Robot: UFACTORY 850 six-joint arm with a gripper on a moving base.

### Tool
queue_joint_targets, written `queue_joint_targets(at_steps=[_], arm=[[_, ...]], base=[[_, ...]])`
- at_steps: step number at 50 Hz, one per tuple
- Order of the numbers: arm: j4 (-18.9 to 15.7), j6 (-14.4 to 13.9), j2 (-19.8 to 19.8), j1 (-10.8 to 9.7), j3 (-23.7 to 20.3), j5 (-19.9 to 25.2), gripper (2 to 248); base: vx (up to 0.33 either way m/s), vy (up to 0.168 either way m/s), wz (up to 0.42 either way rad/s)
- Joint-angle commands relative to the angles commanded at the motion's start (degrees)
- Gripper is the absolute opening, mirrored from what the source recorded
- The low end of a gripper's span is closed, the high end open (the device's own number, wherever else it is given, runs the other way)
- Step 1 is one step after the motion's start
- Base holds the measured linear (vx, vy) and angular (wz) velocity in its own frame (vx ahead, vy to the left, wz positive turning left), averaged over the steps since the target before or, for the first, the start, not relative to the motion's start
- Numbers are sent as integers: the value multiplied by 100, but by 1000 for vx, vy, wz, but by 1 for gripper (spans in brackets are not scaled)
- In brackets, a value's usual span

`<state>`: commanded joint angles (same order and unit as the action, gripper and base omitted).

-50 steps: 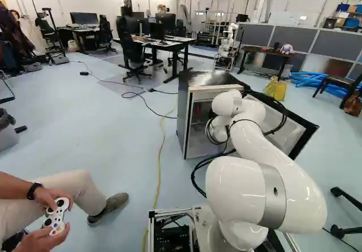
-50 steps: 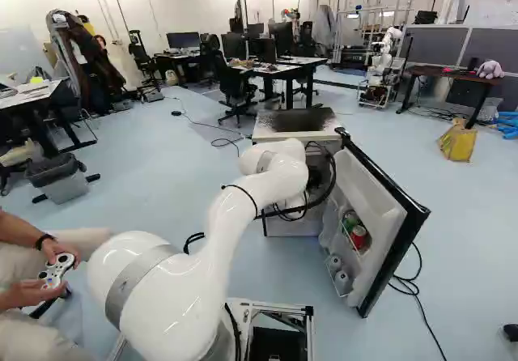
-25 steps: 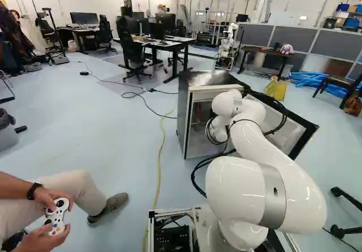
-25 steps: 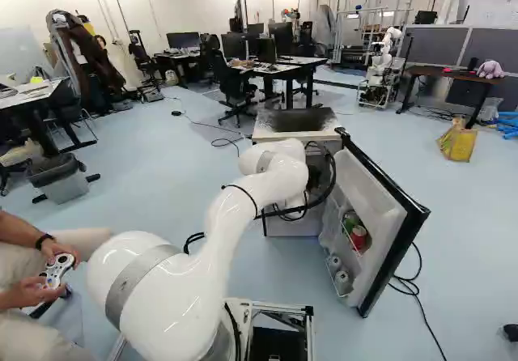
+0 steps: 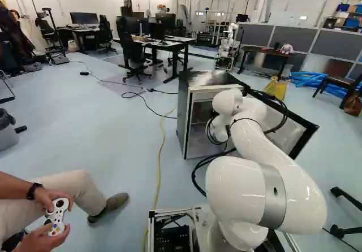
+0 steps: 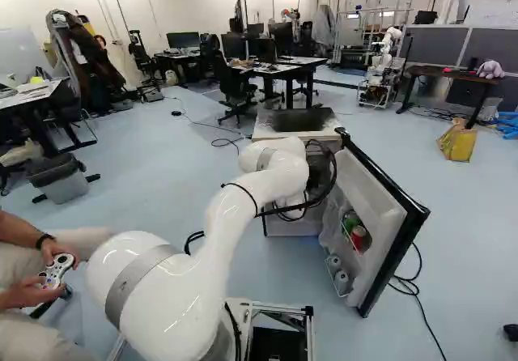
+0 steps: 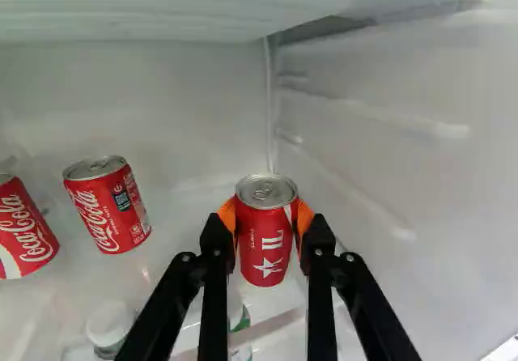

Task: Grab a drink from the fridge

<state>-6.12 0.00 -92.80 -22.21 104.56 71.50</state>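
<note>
We see a small red can with a shiny silver top, a pull tab, a white star and white marks. It is upright inside the fridge, near an inner corner. Our black gripper is clamped on it, with an orange pad touching each side. Two more red cans lean in the wrist view, beside the one we hold and apart from it.

Our white arm comes up from the foot of the left base view, right of the middle. It bends toward the center, and its far end dips at the front of the fridge. In the right base view, it goes from the lower left up to the fridge in the middle. The fridge door is wide open there, just right of the middle.

The gripper is hidden in both base views. We cannot tell if our can touches the shelf. One of the other red cans is cut off by the edge. A white cap and a clear bottle show only in part, near the black fingers.
</note>
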Motion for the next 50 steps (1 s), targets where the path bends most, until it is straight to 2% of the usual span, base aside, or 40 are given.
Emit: queue_joint_targets(at_steps=[12, 50], arm=[[0, 0, 285, -12, -447, 0, 91], [0, 0, 1809, -45, -2495, 0, 91]], base=[[0, 0, 0], [0, 0, 0]])
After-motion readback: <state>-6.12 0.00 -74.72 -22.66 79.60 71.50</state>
